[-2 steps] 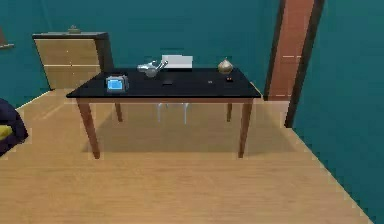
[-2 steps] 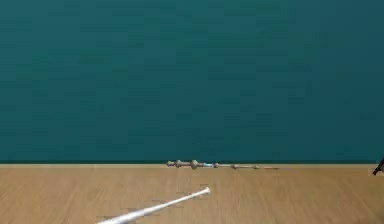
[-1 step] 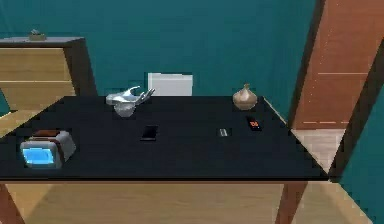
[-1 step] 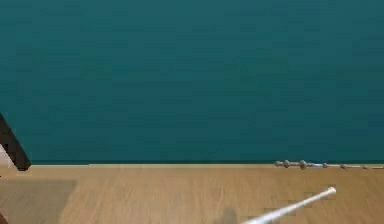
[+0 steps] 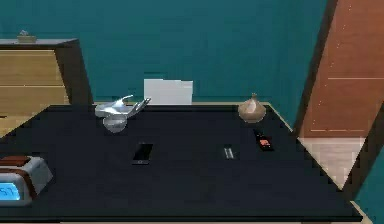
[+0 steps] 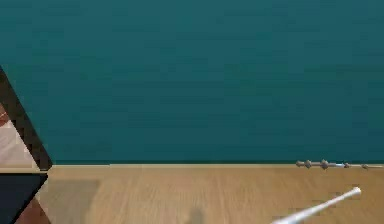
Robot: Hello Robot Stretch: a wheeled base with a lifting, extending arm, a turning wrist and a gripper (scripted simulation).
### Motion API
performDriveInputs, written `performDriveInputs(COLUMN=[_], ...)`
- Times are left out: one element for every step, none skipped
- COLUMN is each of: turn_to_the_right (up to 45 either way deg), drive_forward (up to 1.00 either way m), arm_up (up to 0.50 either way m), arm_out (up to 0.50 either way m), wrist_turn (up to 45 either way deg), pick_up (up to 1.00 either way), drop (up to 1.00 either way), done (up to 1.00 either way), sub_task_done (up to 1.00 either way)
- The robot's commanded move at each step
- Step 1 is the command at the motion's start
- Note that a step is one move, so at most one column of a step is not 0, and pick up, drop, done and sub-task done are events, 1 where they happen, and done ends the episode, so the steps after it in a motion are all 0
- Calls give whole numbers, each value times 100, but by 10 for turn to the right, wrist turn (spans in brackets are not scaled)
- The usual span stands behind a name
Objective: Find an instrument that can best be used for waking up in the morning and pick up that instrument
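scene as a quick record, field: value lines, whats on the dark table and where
surface: dark table
likely target: boxy brown thing with blue display, near corner at forward view's left
far left: silver vessel
far right: brown vase
middle: flat dark slab, small grey item
right: small dark item with red patch
backdrop: teal wall
arm side view: wood floor, white rod

The robot's body faces the dark table (image 5: 190,175), close before it.
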Motion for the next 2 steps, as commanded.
performDriveInputs(turn_to_the_right=[-450, -450], drive_forward=[0, 0], arm_up=[0, 0], arm_out=[0, 0], wrist_turn=[0, 0], pick_up=[0, 0], drop=[0, 0], done=[0, 0], sub_task_done=[0, 0])
